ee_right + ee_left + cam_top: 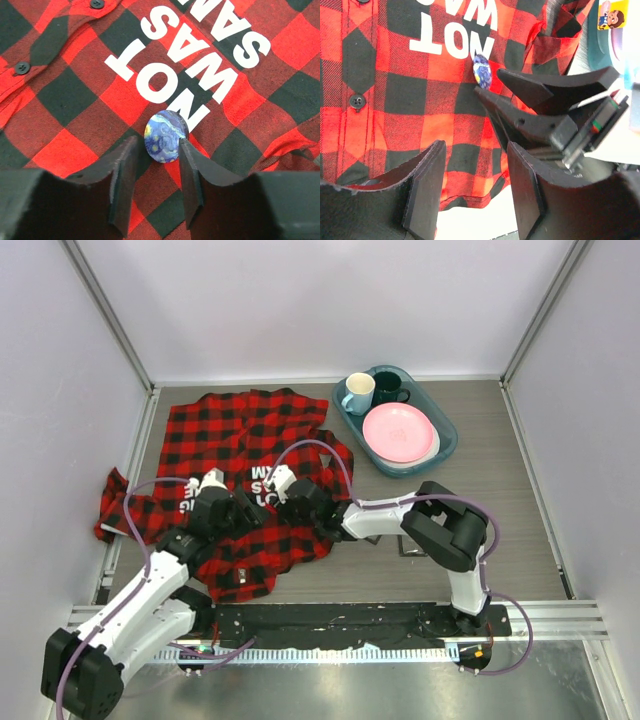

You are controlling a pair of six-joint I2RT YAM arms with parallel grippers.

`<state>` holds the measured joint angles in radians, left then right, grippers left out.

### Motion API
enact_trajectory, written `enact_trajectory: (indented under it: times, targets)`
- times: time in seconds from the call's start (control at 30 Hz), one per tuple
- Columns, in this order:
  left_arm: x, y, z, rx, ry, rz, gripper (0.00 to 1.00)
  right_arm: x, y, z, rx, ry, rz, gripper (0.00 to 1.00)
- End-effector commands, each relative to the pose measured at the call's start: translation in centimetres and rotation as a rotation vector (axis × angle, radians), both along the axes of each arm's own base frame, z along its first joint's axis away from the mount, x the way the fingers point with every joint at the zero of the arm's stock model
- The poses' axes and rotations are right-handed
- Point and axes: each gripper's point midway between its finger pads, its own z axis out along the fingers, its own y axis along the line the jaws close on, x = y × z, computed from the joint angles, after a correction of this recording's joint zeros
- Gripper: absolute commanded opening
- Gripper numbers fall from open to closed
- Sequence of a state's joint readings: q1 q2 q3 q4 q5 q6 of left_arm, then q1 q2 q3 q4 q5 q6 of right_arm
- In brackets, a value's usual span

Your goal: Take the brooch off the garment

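Brooch (166,136) sits on shirt (65,95), at the end of the white lettering (127,59); none of the removal done. Right gripper (157,145) jaws apart, flanking it. Left gripper (475,150) apart, empty, hovering near

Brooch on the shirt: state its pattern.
The brooch is swirling blue with yellow specks; right wrist view shows it best.

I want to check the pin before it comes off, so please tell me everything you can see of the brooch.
The brooch is a small oval badge with a glossy face, printed in swirling blue and yellow like a painted night sky. It looks whole. It sits on the garment, lying nearly flat against the white lettering NOT. The right gripper is open, and its fingers flank the brooch's near edge. Whether they touch it cannot be told. Its pin and back are hidden.
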<state>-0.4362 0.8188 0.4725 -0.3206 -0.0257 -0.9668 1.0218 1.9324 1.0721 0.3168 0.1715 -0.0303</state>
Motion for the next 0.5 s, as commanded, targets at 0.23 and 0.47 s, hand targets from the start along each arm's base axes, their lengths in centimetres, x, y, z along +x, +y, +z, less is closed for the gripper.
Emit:
enact_trajectory:
  times: [0.23, 0.47]
  targets:
    - [-0.1, 0.8, 0.3, 0.049, 0.009, 0.011, 0.57, 2.3, 0.2, 1.2, -0.032, -0.089, -0.084, 0.42]
    - [1.3, 0.0, 0.8, 0.028, -0.010, 0.015, 0.57, 2.6, 0.5, 0.9, -0.040, -0.086, -0.094, 0.20]
